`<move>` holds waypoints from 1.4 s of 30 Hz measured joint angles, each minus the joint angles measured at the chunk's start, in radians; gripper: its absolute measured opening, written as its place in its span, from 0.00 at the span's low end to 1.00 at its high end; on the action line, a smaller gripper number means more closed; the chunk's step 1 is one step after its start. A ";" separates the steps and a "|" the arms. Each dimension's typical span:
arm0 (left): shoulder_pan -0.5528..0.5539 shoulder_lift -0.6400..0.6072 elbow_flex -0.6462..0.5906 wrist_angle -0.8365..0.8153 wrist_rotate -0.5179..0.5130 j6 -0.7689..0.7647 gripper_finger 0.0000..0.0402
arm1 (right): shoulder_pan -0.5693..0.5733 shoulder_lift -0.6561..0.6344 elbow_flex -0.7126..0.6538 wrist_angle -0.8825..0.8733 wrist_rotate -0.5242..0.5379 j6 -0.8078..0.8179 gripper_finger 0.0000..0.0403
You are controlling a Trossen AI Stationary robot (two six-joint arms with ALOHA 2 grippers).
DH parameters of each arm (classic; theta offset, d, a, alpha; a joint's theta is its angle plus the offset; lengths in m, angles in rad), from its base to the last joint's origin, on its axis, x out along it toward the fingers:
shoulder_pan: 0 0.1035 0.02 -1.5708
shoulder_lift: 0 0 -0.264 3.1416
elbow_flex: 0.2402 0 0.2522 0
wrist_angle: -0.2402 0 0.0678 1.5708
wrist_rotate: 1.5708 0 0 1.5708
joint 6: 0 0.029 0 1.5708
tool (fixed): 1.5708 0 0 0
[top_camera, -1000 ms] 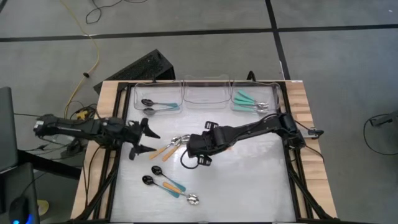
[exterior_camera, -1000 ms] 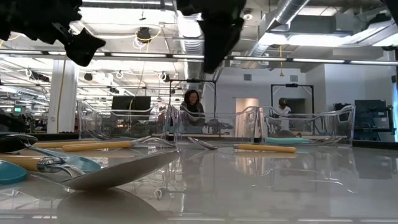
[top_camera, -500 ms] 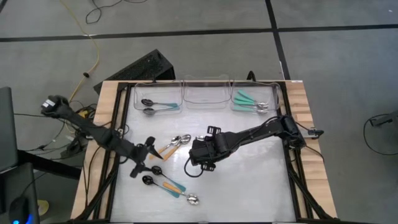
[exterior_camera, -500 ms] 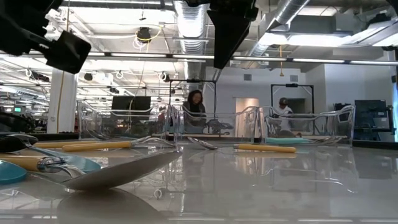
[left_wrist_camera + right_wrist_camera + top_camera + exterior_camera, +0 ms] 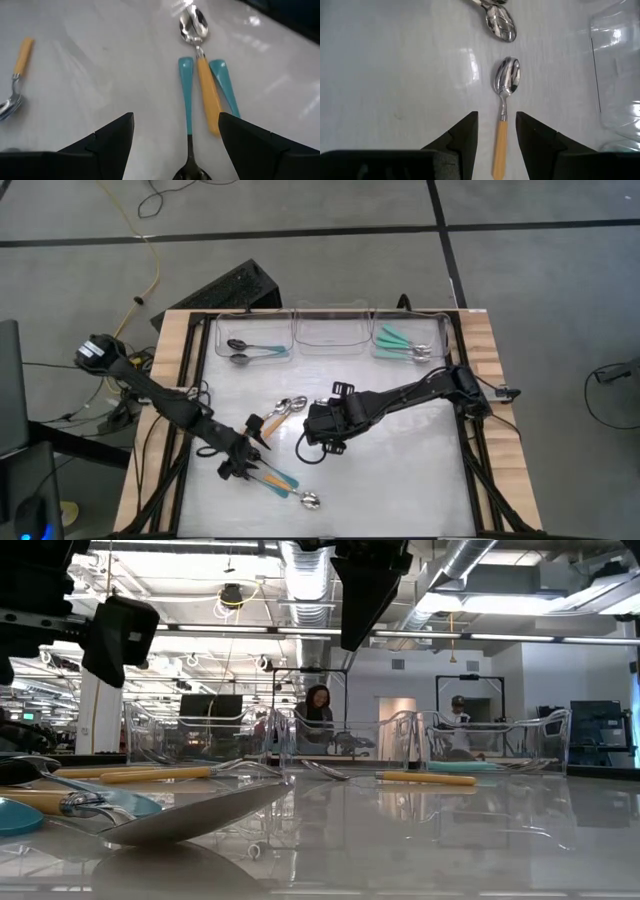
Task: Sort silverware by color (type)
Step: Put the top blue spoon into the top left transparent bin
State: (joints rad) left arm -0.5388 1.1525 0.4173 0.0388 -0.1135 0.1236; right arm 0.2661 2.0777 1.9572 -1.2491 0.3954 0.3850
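Observation:
Three spoons lie side by side near the table's front left: two with blue handles (image 5: pixel 186 95) and one orange-handled spoon (image 5: pixel 207 90) with a silver bowl (image 5: pixel 311 501). My left gripper (image 5: pixel 176 117) hovers open over them, one blue handle between its fingers, untouched. Mid-table, my right gripper (image 5: pixel 496 115) hangs open, well above another orange-handled spoon (image 5: pixel 500 145), whose silver bowl (image 5: pixel 506 75) points away. Two more orange-handled spoons (image 5: pixel 275 416) lie between the arms.
Three clear bins stand along the far edge: the left one (image 5: pixel 250 348) holds black spoons with blue handles, the middle one (image 5: pixel 330 332) shows nothing inside, the right one (image 5: pixel 405 343) holds teal-green-handled spoons. A black frame (image 5: pixel 470 430) runs round the table. People show in the room behind.
My left gripper has swung from beside the two orange-handled spoons toward the near edge, sinking and rolling, and now hangs over the three spoons at the front left. It has stayed open. The spoons have not moved.

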 joint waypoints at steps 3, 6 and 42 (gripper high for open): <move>0.004 0.055 0.047 -0.056 0.003 0.014 0.69 | 0.000 0.000 0.000 0.000 0.000 0.000 0.39; 0.005 0.114 0.073 -0.090 0.043 0.012 0.69 | 0.000 0.000 0.000 0.004 0.000 0.000 0.39; 0.105 0.253 0.078 -0.121 0.053 0.012 0.17 | 0.000 0.000 0.000 0.032 0.000 -0.003 0.39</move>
State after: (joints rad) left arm -0.4338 1.4059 0.4950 -0.0819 -0.0608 0.1352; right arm 0.2661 2.0777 1.9575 -1.2171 0.3950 0.3820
